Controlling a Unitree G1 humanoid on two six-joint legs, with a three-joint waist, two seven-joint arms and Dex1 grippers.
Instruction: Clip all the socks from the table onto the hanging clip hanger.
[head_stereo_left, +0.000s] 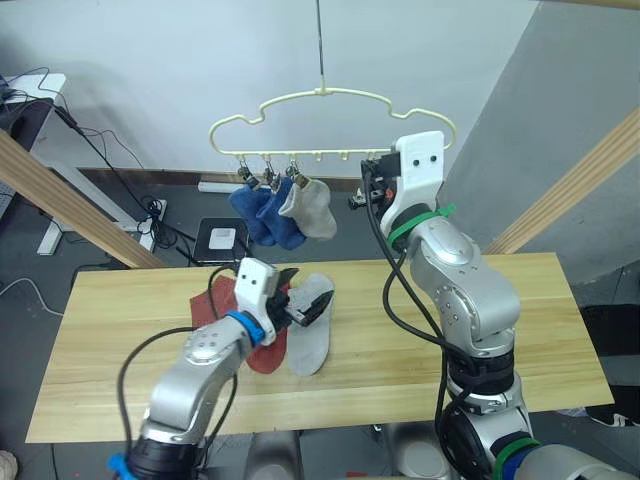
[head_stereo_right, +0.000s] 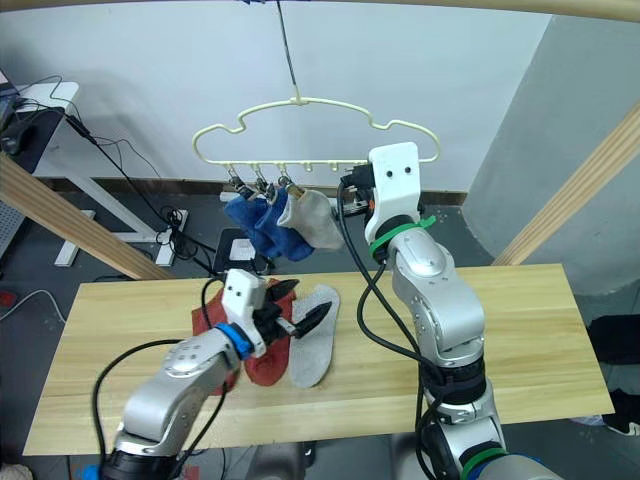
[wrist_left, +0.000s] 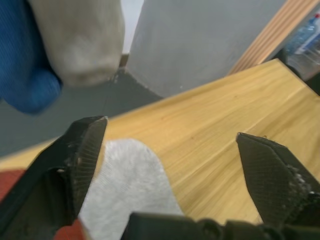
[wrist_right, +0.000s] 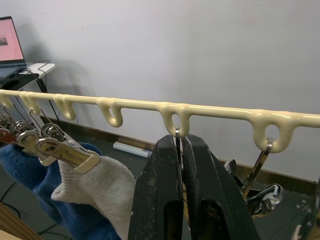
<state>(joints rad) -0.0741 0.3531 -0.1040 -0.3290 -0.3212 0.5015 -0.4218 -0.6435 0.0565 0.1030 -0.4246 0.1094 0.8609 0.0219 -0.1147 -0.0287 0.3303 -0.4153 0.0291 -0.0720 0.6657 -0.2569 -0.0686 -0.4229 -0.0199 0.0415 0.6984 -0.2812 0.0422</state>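
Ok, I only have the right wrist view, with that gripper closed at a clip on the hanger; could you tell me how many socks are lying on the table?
Observer: Three. One light grey sock and two rust-red socks lie side by side on the table.
Operator: Thank you. Where is the left gripper?
Observer: The left gripper is above the light grey sock, open, with nothing between its fingers.
Operator: And how many socks hang in total?
Observer: Three, at the clip hanger's left end: two blue socks and a hung grey sock.
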